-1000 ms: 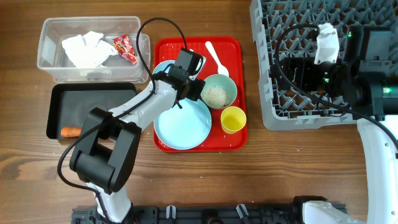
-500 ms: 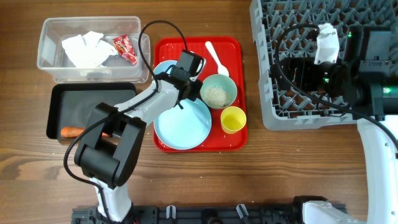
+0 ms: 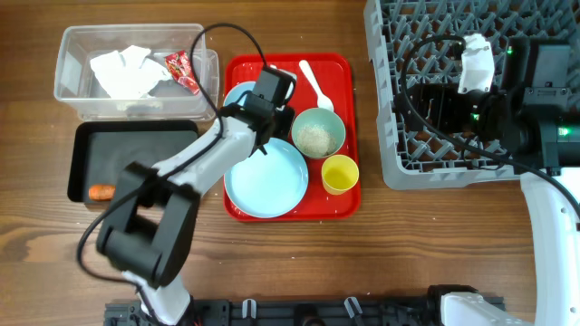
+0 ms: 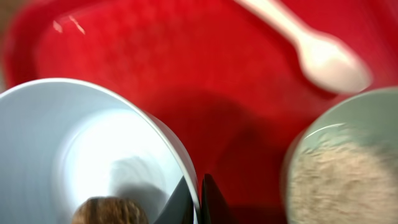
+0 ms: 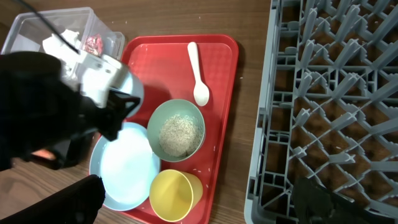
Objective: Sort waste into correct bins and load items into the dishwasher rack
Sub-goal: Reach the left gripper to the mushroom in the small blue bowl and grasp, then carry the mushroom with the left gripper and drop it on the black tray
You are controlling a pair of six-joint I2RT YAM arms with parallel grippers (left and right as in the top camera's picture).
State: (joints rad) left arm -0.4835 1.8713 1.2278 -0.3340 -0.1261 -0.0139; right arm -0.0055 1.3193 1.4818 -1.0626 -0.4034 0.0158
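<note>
My left gripper [image 4: 199,202] is shut on the rim of a pale blue bowl [image 4: 68,137], one finger inside and one outside. A brown food lump [image 4: 109,211] lies in that bowl. Seen from overhead, the left gripper [image 3: 270,119] is over the red tray [image 3: 349,206], between this bowl [image 3: 237,98] and a teal bowl of rice [image 3: 317,138]. The pale blue plate [image 3: 267,179], the yellow cup [image 3: 340,174] and the white spoon [image 3: 313,81] also sit on the tray. My right gripper [image 5: 199,202] hangs open and empty over the grey dishwasher rack [image 3: 391,136].
The clear tub [image 3: 72,54] at the back left holds the crumpled tissue [image 3: 122,71] and the red wrapper [image 3: 183,71]. In front of it the black tray [image 3: 136,136] holds the carrot [image 3: 102,191]. Loose rice grains [image 5: 214,149] dot the red tray.
The left gripper has closed onto the rim of the pale blue bowl. Its elbow has swung a little to the left. The right arm has not moved.
</note>
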